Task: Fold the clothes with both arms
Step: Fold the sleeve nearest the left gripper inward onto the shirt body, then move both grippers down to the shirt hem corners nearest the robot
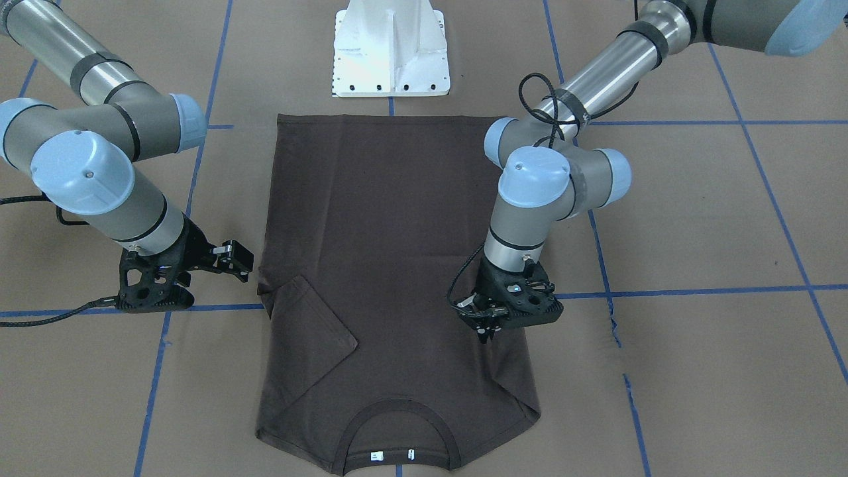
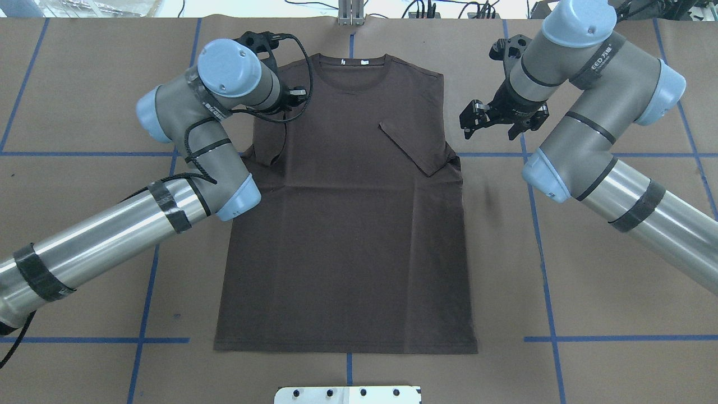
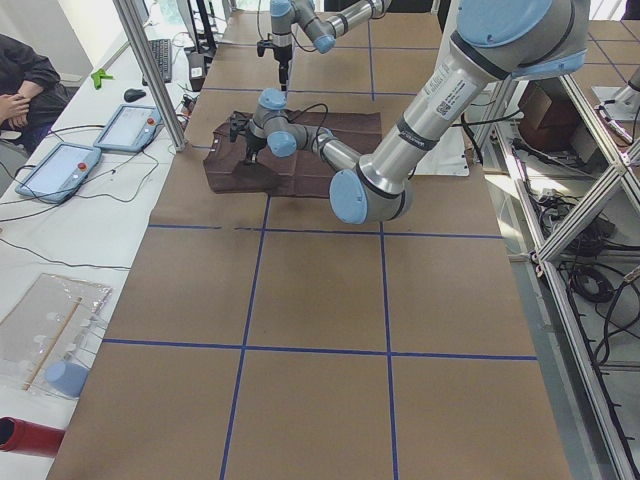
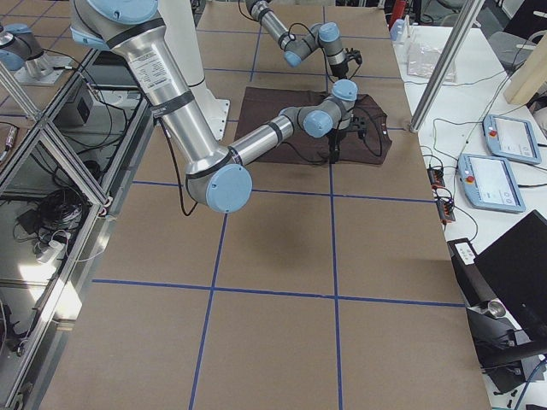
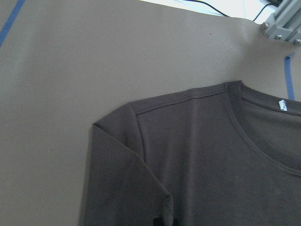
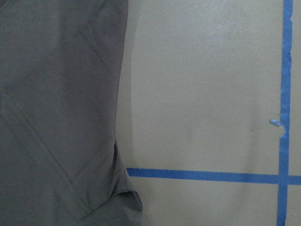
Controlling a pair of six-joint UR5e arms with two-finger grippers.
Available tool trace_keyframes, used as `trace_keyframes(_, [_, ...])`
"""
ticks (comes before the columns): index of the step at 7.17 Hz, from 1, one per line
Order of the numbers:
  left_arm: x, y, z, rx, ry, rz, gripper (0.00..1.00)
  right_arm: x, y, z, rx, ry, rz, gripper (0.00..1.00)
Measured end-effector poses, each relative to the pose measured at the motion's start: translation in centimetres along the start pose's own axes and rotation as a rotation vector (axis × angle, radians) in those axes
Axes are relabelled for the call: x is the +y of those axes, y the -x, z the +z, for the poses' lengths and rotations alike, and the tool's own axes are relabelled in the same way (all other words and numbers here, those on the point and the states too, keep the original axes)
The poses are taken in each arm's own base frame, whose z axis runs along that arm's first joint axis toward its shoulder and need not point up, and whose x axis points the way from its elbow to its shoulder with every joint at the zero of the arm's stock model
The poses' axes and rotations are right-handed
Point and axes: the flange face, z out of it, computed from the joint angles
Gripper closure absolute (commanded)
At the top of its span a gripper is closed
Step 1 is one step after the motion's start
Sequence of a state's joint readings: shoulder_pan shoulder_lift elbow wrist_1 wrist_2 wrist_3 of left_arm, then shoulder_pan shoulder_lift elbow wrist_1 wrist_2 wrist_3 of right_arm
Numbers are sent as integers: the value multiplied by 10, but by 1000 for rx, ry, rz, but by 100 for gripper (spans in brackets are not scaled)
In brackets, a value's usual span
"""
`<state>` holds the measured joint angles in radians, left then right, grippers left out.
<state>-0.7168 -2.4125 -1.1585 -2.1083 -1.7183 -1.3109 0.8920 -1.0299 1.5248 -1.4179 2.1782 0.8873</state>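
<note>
The clothes are one dark brown T-shirt (image 2: 348,224), spread flat on the brown table, with its collar (image 2: 350,62) on the side far from the robot. The sleeve on my right side lies folded in over the body and shows as a flap. My left gripper (image 1: 487,336) points down at a slant and holds the other sleeve partway through its fold, tips together on the cloth. In the left wrist view a dark fingertip (image 5: 162,220) meets the sleeve edge. My right gripper (image 1: 235,260) hovers open just beside the shirt's edge, holding nothing.
The white pedestal base (image 1: 391,50) stands at the shirt's hem end. Blue tape lines (image 2: 533,224) grid the brown table cover. A side bench with tablets (image 3: 60,165) and a seated person (image 3: 20,80) lies beyond the collar end.
</note>
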Motion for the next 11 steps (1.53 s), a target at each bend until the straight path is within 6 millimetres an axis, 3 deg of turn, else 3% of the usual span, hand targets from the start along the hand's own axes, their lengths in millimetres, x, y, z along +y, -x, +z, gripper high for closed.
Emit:
trace_keyframes(1, [10, -16, 4, 6, 12, -6, 88, 0, 0, 1, 1, 1, 0, 0])
trace_keyframes(2, [16, -25, 5, 12, 19, -6, 1, 0, -1, 1, 2, 2, 1, 0])
trace_keyframes(5, [20, -31, 3, 38, 20, 1, 0, 0, 1, 1, 0, 2, 7, 0])
trace_keyframes(7, [26, -32, -10, 73, 60, 21, 0, 7, 9, -4, -14, -3, 16, 0])
trace_keyframes(8, [34, -20, -22, 85, 96, 48, 0, 25, 18, -5, -28, -2, 32, 0])
trace_keyframes(9, [44, 3, -43, 78, 117, 100, 0, 59, 29, -3, -37, -2, 42, 0])
trace_keyframes(11, [66, 49, -102, 68, 136, 232, 0, 161, 56, 11, -30, -27, 90, 0])
